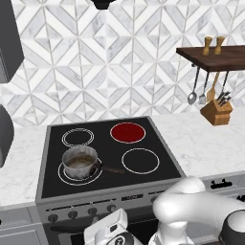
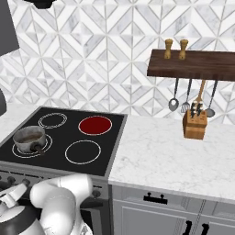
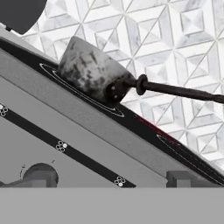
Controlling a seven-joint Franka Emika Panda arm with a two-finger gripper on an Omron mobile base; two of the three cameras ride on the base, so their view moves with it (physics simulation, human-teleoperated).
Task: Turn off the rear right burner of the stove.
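Rear right burner (image 1: pixel 128 132) glows solid red at the back right of the stove (image 1: pixel 158 148). On the front left ring stands a small pot (image 1: pixel 80 161). Below the knobs (image 1: pixel 92 211), the gripper (image 3: pixel 109 180) faces the steel panel, jaws wide, holding nothing.

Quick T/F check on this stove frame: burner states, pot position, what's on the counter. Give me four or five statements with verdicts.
1. The round rear right burner of the black glass stove glows solid red. True.
2. The small grey metal pot sits on the rear left ring. False: it sits on the front left ring.
3. A wooden knife block stands on the white marble counter right of the stove. True.
4. The front right ring glows red. False: it is black with a white outline.
5. The dark wooden shelf carries nothing. False: two small wooden shakers stand on it.
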